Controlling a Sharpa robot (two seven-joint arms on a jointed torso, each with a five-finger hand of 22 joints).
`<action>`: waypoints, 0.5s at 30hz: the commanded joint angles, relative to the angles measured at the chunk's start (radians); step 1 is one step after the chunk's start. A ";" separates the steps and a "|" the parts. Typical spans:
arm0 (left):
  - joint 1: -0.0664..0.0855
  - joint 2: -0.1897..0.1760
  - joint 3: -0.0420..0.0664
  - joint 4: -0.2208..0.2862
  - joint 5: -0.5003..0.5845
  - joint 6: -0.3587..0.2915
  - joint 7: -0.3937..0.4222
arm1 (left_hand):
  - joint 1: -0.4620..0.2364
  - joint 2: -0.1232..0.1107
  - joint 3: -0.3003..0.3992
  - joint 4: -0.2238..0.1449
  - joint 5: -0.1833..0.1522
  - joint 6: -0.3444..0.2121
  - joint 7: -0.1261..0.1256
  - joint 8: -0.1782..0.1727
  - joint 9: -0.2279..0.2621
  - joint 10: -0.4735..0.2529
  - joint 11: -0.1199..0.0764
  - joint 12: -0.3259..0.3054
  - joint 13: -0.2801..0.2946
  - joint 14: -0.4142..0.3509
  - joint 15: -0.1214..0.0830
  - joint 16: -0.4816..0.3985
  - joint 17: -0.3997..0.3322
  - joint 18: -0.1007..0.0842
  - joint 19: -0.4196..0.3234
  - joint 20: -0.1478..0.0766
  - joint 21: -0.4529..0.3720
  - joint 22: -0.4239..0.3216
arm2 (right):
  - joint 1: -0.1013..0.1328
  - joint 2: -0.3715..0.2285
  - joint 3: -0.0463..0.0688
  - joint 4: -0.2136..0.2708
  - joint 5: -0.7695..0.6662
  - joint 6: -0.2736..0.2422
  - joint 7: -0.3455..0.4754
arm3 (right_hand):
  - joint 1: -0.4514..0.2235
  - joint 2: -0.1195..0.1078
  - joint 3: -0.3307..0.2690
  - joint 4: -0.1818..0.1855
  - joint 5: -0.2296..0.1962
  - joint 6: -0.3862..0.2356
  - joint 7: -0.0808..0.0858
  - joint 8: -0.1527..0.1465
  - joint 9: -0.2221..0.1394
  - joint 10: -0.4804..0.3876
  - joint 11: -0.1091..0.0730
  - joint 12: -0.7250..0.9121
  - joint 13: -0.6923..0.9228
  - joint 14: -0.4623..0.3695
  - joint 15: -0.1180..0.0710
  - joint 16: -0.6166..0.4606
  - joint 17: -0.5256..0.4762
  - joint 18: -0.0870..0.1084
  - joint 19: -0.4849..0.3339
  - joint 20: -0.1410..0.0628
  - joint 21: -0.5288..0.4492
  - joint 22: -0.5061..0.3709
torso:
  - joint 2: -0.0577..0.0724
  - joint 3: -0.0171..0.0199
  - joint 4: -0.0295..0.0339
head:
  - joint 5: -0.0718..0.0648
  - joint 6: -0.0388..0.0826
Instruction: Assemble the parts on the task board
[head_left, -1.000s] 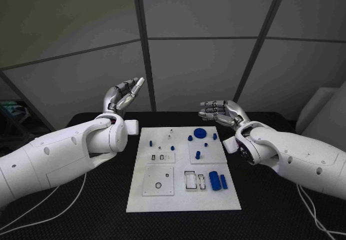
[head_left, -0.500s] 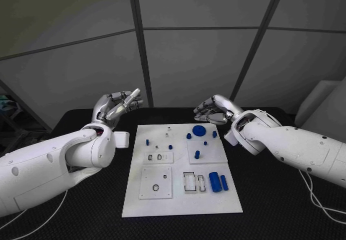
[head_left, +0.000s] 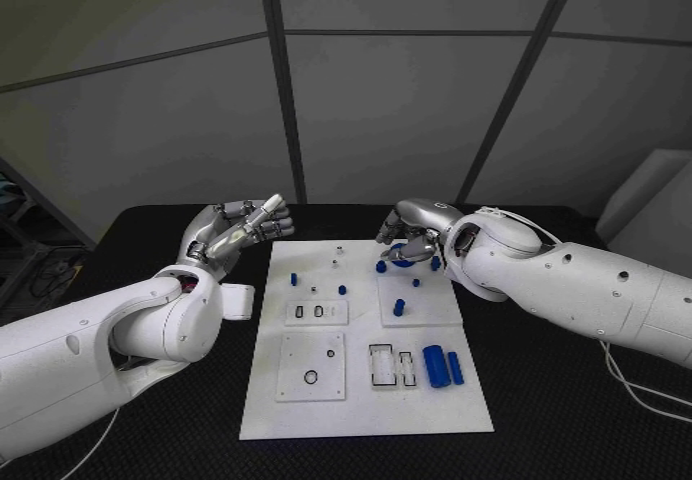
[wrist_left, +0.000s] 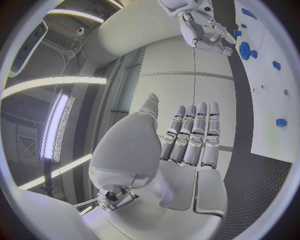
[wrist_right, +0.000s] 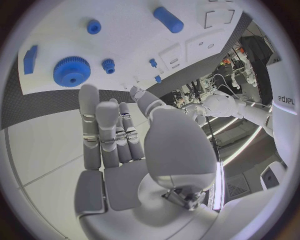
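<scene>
**Both hands raised at the far end of the task board, nothing held**

At the left of the head view the left hand (head_left: 242, 226) is held up beside the upper left corner of the task board (head_left: 368, 400), off the white plate and over the black table (head_left: 577, 400). Its fingers (wrist_left: 192, 134) lie straight and close side by side, the thumb set apart from them, and nothing is in its grasp.

The task board lies in the middle of the frame, its long side running away from the robot. On its left half sit small blue pegs (head_left: 294, 278) near the top, a slotted white block (head_left: 316, 313) below them, and a larger white block with a black ring (head_left: 310, 377) towards the bottom. On its right half a blue cylinder (head_left: 434, 360) and a slimmer blue bar (head_left: 454, 367) lie side by side at the lower right, just beside a rectangular white frame (head_left: 382, 364). A small blue piece (head_left: 400, 307) stands on a square block above them.

At the upper right of the board the right hand (head_left: 410, 234) hovers with its fingers (wrist_right: 100, 131) bent towards the thumb, close together, and holding nothing. The blue gear (wrist_right: 72, 71) lies on the board just past the fingertips, clear of them in the right wrist view, with a small blue cog (wrist_right: 109, 65) beside it and a blue block (wrist_right: 30, 59) near the board's edge.
</scene>
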 joint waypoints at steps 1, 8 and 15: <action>0.000 -0.001 0.001 0.003 -0.009 0.036 -0.007 | -0.003 0.005 -0.004 -0.005 -0.007 0.005 0.002 -0.005 -0.001 0.003 0.001 -0.005 0.001 0.005 0.001 -0.004 -0.001 -0.021 0.007 -0.001 0.006 0.000 | 0.004 0.005 0.001 0.002 -0.128 0.093 -0.073 | 0.007 -0.015 0.000 0.013 0.000 -0.009 0.003 -0.005 -0.002 -0.022 0.002 -0.006 0.000 0.042 0.002 0.127 0.114 -0.029 0.018 0.003 0.107 0.120 | 0.017 -0.0035 0.0085 | -0.006 0.003; 0.000 -0.007 0.001 0.007 -0.008 0.038 -0.010 | -0.003 0.005 -0.004 -0.005 -0.007 0.005 0.002 -0.005 -0.001 0.003 0.001 -0.005 0.001 0.005 0.001 -0.004 -0.001 -0.021 0.007 -0.001 0.006 0.000 | 0.005 0.011 0.001 0.006 -0.165 0.136 -0.099 | 0.022 -0.015 -0.004 0.030 0.005 -0.013 0.001 -0.003 0.000 -0.026 0.004 -0.003 0.003 0.039 0.003 0.237 0.232 -0.044 0.032 0.009 0.224 0.258 | 0.023 -0.0051 0.0132 | -0.010 0.001; 0.000 -0.011 0.001 0.009 -0.008 0.039 -0.013 | -0.006 0.005 -0.006 -0.005 -0.007 0.005 0.002 -0.007 -0.001 0.003 0.002 -0.008 0.001 0.006 0.001 -0.007 -0.001 -0.021 0.011 -0.002 0.007 -0.001 | 0.005 0.013 0.001 0.004 -0.195 0.152 -0.120 | 0.025 -0.017 -0.005 0.036 0.005 -0.010 0.001 -0.002 0.000 -0.031 0.005 -0.005 0.002 0.036 0.005 0.258 0.251 -0.046 0.029 0.011 0.246 0.282 | 0.026 -0.0043 0.0135 | -0.010 0.003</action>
